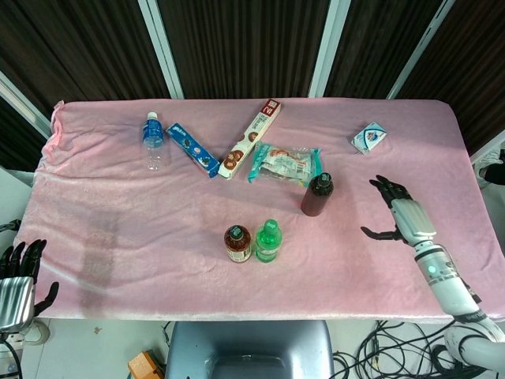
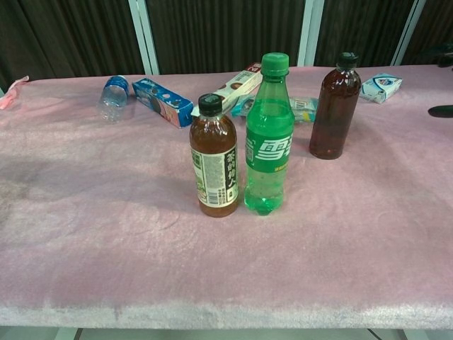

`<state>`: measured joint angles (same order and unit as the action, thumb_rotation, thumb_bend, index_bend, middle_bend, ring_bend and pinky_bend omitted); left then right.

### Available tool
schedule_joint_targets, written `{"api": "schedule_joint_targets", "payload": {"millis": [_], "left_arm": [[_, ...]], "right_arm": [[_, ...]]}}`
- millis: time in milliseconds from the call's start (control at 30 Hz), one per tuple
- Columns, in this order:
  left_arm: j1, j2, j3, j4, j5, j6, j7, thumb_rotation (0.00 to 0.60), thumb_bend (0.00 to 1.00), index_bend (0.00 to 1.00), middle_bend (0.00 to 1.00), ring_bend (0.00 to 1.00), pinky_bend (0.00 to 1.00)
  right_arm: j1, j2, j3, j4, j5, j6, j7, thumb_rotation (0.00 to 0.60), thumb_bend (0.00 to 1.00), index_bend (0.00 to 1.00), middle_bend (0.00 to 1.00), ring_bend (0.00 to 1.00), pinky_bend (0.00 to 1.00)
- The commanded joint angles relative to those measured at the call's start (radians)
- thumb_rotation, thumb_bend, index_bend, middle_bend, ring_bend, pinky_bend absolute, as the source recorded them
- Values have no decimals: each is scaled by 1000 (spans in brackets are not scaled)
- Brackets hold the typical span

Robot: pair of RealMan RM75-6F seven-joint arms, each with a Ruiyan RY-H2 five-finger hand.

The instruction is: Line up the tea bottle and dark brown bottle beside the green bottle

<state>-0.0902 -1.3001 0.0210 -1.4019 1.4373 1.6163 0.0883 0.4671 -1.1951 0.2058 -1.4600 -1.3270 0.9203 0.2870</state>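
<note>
The tea bottle stands upright, close on the left of the green bottle, near the table's front middle. The dark brown bottle stands upright farther back and to the right, apart from both. My right hand hovers open over the cloth to the right of the dark brown bottle, holding nothing; only its fingertips show at the chest view's right edge. My left hand is off the table's front left corner, fingers apart and empty.
At the back of the pink tablecloth lie a clear water bottle, a blue biscuit box, a long biscuit box, a snack packet and a small blue-white carton.
</note>
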Motion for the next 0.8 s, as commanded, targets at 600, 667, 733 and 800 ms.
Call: {"api": "schedule_joint_targets", "payload": {"millis": [600, 667, 733, 800], "left_arm": [[12, 2, -25, -1, 23, -42, 0, 600, 334, 0, 82, 0, 0], [14, 2, -27, -1, 24, -44, 1, 600, 334, 0, 83, 0, 0], [15, 2, -29, -1, 25, -46, 1, 600, 333, 0, 83, 0, 0], [17, 1, -32, -2, 27, -47, 1, 600, 333, 0, 84, 0, 0]], "right_arm": [[203, -252, 61, 203, 171, -200, 38, 600, 327, 171, 88, 19, 161], [208, -270, 63, 215, 173, -188, 27, 600, 327, 262, 145, 66, 207], [210, -291, 66, 229, 175, -165, 14, 600, 327, 335, 191, 115, 249], [210, -312, 71, 243, 178, -139, 5, 600, 327, 448, 257, 203, 318]]}}
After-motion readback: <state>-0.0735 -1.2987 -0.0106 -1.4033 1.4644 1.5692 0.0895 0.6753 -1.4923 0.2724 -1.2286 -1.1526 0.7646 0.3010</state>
